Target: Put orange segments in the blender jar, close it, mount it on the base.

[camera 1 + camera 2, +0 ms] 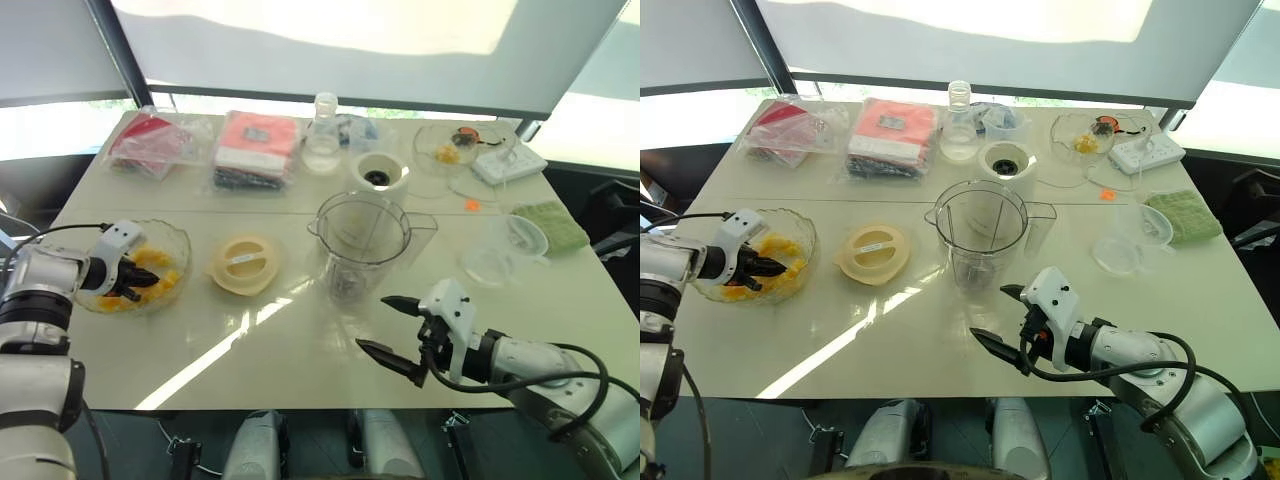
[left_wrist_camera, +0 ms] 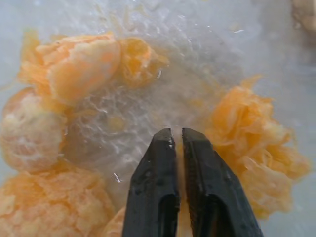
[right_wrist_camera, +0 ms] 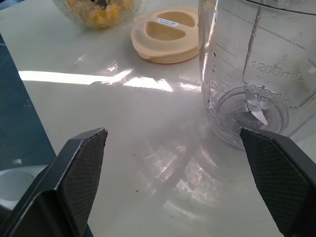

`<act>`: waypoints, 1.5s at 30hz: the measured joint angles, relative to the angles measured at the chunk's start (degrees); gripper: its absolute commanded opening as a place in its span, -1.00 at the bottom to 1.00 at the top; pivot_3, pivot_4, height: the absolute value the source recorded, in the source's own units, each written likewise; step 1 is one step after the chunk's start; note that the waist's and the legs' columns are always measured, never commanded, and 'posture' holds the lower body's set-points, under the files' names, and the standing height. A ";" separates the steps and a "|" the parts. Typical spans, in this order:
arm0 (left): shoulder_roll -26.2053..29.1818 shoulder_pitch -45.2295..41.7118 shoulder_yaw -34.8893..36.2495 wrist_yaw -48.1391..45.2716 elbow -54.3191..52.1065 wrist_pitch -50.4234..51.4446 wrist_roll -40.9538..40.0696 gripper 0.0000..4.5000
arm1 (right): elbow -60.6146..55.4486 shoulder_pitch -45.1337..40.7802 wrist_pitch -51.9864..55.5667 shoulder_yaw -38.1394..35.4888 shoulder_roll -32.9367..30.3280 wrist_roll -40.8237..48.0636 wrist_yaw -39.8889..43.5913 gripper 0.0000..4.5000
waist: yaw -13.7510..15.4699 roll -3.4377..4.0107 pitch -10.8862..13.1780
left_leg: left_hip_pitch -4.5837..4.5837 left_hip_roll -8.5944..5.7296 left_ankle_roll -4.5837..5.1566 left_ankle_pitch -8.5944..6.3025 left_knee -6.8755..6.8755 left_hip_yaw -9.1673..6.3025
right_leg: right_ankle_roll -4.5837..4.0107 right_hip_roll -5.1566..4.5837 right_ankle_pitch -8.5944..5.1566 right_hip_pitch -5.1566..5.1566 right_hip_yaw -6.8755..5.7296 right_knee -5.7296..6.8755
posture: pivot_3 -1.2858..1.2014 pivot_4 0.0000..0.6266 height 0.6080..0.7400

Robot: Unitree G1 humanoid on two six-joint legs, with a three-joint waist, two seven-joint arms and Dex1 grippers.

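L claw (image 2: 177, 136) pressed together, nothing pinched, tips down in glass bowl (image 1: 178, 240) among orange segments (image 2: 74, 64), R claw (image 1: 388, 325) spread wide over bench (image 1: 300, 350) nr empty blender jar (image 1: 362, 245), cream lid (image 1: 243, 265) btwn bowl & jar, base (image 1: 380, 175) behind jar.

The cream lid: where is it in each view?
Left eye view: lid, lower centre-left, between the orange bowl and the blender jar.
Right eye view: lid, same spot.
Left wrist view: not in it.
Right wrist view: lid, top centre.
Shared landmark: the blender jar.
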 measured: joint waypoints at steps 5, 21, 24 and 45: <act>6.40 -3.17 4.76 -5.47 -2.85 1.99 -4.24 -0.86 | 0.45 -0.50 -0.19 0.29 0.02 -1.06 0.52 1.00 | 0.40 -0.11 0.01 | -0.06 -0.02 0.00 0.00 0.01 -0.02 | -0.01 -0.02 -0.01 -0.01 -0.01 -0.03 | 0.03 -0.52 1.00; 11.83 4.60 6.50 -11.53 -14.40 5.04 -8.07 -0.27 | 2.24 -0.95 -1.48 2.25 1.39 -3.26 1.77 1.00 | 0.06 -0.07 0.00 | 0.00 0.01 0.00 0.00 0.01 0.04 | -0.01 0.02 -0.02 -0.02 0.02 0.04 | 0.03 -0.52 1.00; 10.49 8.88 6.35 -9.50 -17.80 1.88 -7.63 0.39 | 2.24 -0.92 -1.47 2.26 1.47 -3.26 1.75 1.00 | 0.52 -0.09 -0.01 | 0.01 -0.01 -0.01 0.01 0.03 0.02 | -0.02 -0.03 -0.02 0.01 0.02 0.04 | 0.03 -0.52 1.00; -0.86 -0.69 -4.97 -7.04 -0.67 -21.53 3.63 0.39 | -6.12 -2.46 3.20 -3.61 2.49 10.29 -1.70 1.00 | 1.35 -0.11 -0.02 | -0.01 -0.03 0.00 0.01 0.05 0.07 | 0.01 0.02 0.01 0.03 0.01 0.01 | 0.03 -0.52 1.00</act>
